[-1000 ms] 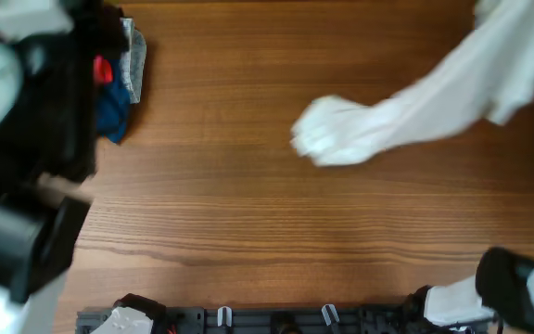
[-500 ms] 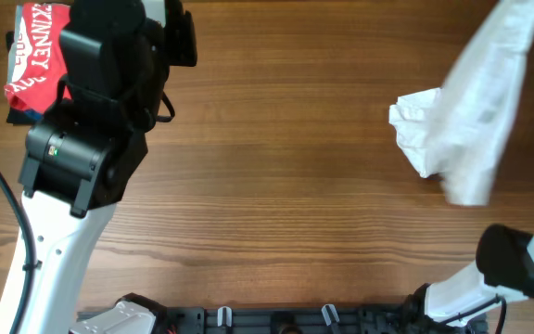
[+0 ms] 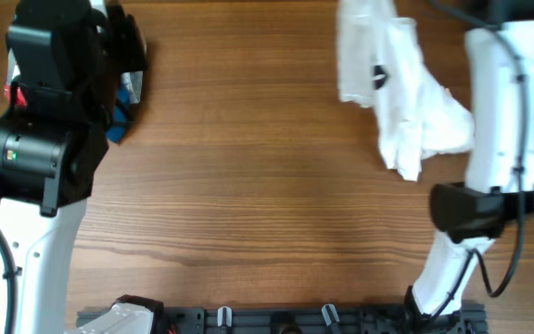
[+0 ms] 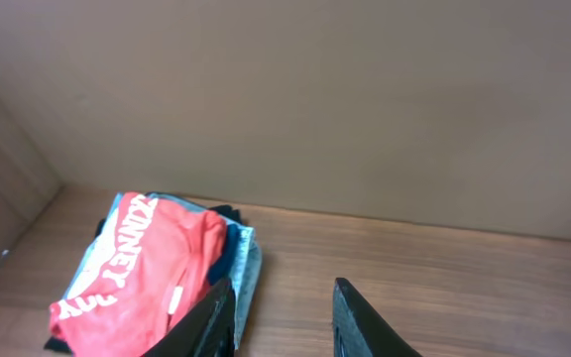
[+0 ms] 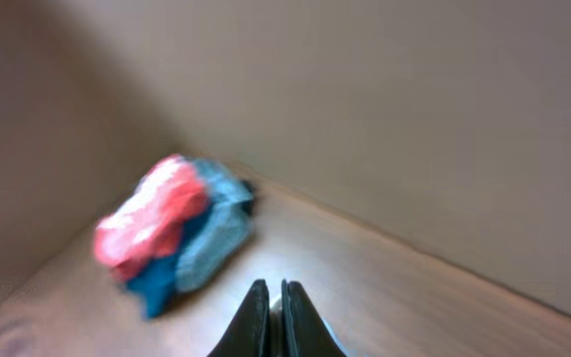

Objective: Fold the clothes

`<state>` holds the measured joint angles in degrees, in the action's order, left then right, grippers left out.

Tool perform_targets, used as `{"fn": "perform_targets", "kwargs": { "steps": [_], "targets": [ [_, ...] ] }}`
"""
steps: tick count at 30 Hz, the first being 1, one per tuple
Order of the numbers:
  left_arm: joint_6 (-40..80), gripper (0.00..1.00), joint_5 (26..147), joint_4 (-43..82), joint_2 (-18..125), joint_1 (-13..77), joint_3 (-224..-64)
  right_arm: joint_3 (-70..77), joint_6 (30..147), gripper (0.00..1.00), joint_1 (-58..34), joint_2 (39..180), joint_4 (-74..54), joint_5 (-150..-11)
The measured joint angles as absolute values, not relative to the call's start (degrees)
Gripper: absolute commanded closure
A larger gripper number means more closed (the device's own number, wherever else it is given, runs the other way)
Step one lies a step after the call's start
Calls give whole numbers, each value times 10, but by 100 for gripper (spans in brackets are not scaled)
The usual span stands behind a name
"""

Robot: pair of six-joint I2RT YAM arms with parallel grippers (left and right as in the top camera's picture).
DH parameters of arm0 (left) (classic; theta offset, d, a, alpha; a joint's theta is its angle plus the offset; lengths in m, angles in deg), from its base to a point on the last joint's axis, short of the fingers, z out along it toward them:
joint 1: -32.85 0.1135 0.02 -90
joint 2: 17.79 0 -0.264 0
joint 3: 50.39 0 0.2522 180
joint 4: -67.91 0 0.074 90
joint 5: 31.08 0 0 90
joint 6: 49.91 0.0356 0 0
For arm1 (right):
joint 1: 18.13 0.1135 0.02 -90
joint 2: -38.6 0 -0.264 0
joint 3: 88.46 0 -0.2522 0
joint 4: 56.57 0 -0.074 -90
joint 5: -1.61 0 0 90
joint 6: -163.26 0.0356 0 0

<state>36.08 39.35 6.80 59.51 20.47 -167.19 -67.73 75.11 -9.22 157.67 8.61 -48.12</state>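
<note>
I see the large white cotton T-shirt (image 3: 406, 111) bunched up over the far right part of the brown wooden table (image 3: 248, 204), close beside the right arm (image 3: 499, 111). Its small black neck label (image 3: 378, 74) is showing. The right gripper (image 5: 274, 288) has its fingers pressed together, and a pale strip of the cloth seems pinched there. The left gripper (image 4: 284, 293) stands partly apart and holds nothing, near a red T-shirt with white lettering (image 4: 137, 268) on a folded pile (image 4: 241, 263).

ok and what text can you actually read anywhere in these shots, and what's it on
"KINNEY": white letters on the red T-shirt, left wrist view; the start is hidden by a fold.
black neck label on the white T-shirt: too small to read.
right wrist view: too blurred to read.
</note>
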Motion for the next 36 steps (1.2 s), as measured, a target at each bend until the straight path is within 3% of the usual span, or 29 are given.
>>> {"fn": "perform_targets", "kwargs": {
  "steps": [6,10,22,28,36],
  "targets": [
    [350,64,393,61,595,234,-1672,-679,726,96,57,1573,125,-456],
    [343,64,393,52,595,251,-1672,-679,689,96,89,1553,200,-450],
    [337,55,448,47,601,254,-1672,-697,639,96,-32,1397,354,-542],
    [337,51,512,30,649,254,-1673,-648,642,96,-105,1478,373,-568],
    [338,42,646,-4,759,236,-1673,-622,647,95,-116,1581,328,-586]
  ]
}}
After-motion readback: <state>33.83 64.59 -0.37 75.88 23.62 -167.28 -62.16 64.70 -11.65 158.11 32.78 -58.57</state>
